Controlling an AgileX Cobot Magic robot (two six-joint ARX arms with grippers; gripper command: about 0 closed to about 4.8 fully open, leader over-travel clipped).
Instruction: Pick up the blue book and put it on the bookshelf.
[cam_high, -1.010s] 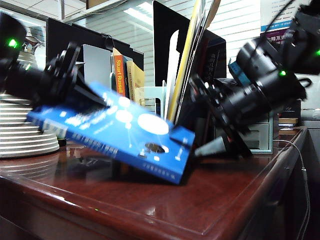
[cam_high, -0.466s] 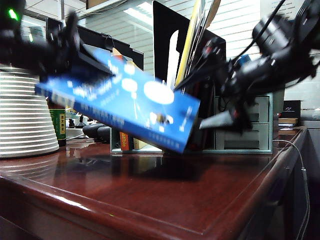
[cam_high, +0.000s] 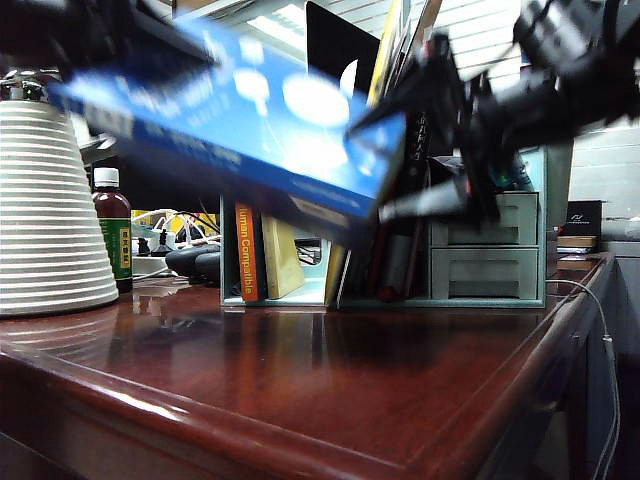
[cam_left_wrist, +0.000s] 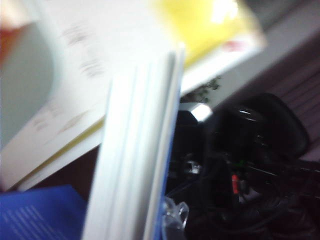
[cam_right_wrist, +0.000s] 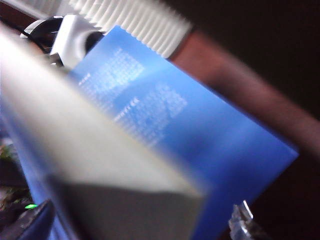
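Lift is the news here: the bright blue paperback with white circles on its cover, which a second ago leaned with its low corner on the dark red wooden desk, now hangs clear of the wood, tilted, its higher end toward the ribbed white cone-shaped object and its lower end out in front of the pale teal-grey book rack with upright dividers. The left gripper sits at the book's raised end, up and away from the rack; its jaws stand part-way and look closed on the cover's edge, since the left wrist view is filled with the white page block. The right gripper is level with the rack's top, at the book's lower corner, and it has spread wide in the last second; whether its fingers touch the cover I cannot tell through the blur. So the pick-up looks done. What seems left is to stand the book upright and slide it between the dividers, beside the orange-spined book already in the rack.
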